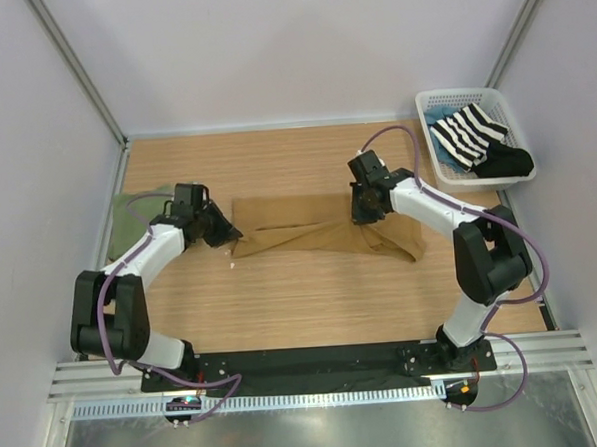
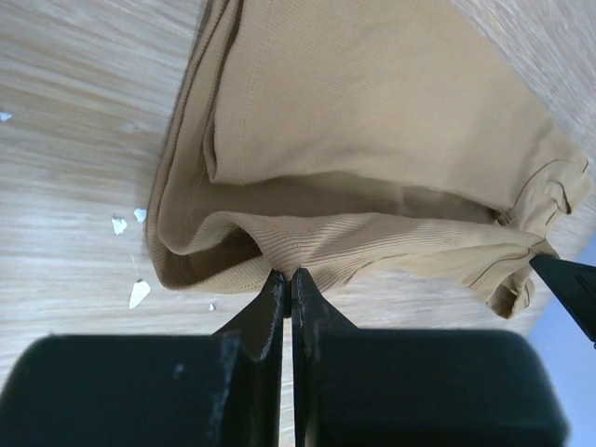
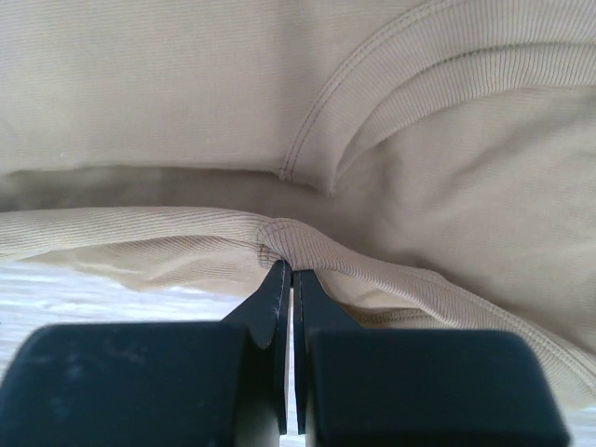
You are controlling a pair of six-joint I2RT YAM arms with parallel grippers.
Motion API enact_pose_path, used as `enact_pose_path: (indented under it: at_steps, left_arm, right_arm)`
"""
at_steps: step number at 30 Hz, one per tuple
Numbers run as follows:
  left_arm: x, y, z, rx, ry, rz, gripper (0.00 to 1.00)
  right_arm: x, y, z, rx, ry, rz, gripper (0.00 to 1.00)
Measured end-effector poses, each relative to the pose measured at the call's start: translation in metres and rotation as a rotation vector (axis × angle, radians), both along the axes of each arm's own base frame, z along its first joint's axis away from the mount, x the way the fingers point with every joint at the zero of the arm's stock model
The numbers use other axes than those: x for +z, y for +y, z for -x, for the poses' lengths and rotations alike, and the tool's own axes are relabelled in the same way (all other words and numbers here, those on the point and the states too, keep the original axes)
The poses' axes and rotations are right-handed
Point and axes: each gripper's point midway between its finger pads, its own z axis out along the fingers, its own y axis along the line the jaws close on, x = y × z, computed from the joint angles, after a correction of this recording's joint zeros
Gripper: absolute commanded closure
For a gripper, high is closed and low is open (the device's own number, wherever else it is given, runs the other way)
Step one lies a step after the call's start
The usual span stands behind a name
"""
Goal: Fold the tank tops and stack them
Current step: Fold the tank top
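Observation:
The tan-brown tank top (image 1: pixel 309 233) lies stretched across the middle of the table, partly folded lengthwise. My left gripper (image 1: pixel 222 230) is shut on its left edge, and the left wrist view shows the pinched ribbed fold (image 2: pixel 291 265) at the left gripper's (image 2: pixel 291 279) tips. At the right end my right gripper (image 1: pixel 366 210) is shut on a ridge of the same cloth (image 3: pixel 289 244), seen just above the right gripper's (image 3: pixel 293 272) tips. The olive green tank top (image 1: pixel 130 217) lies at the table's left edge, partly hidden behind my left arm.
A white basket (image 1: pixel 441 154) at the back right holds a black-and-white striped garment (image 1: pixel 469 134) and a black garment (image 1: pixel 506 161). Small white flecks (image 2: pixel 138 293) lie on the wood by the cloth's left end. Walls close in the table on three sides.

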Motion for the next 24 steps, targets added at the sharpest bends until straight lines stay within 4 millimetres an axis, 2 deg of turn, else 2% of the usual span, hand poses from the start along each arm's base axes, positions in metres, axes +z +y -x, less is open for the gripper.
enact_pose_path:
  at_steps: [6,13,20,21,23,24]
  left_arm:
    - [-0.004,0.0,-0.014,0.011,0.008,0.001,1.0]
    - [0.005,0.005,-0.028,0.039,-0.017,0.023,1.0]
    - [0.009,0.002,-0.041,0.038,-0.026,0.049,0.99]
    - [0.009,0.002,-0.044,0.038,-0.026,0.052,0.98]
    - [0.008,0.001,-0.052,0.046,-0.025,0.059,0.87]
    - [0.007,0.002,-0.055,0.052,-0.024,0.063,0.71]
  right_arm:
    - [-0.006,0.0,-0.009,-0.001,0.019,0.011,0.99]
    - [-0.004,-0.003,-0.015,-0.006,0.019,0.012,0.99]
    - [-0.002,-0.002,-0.029,-0.017,0.011,0.003,0.99]
    - [-0.002,-0.002,-0.031,-0.019,0.01,0.002,0.99]
    - [-0.003,-0.001,-0.038,-0.023,0.009,0.001,0.94]
    - [-0.004,0.0,-0.041,-0.024,0.008,-0.001,0.79]
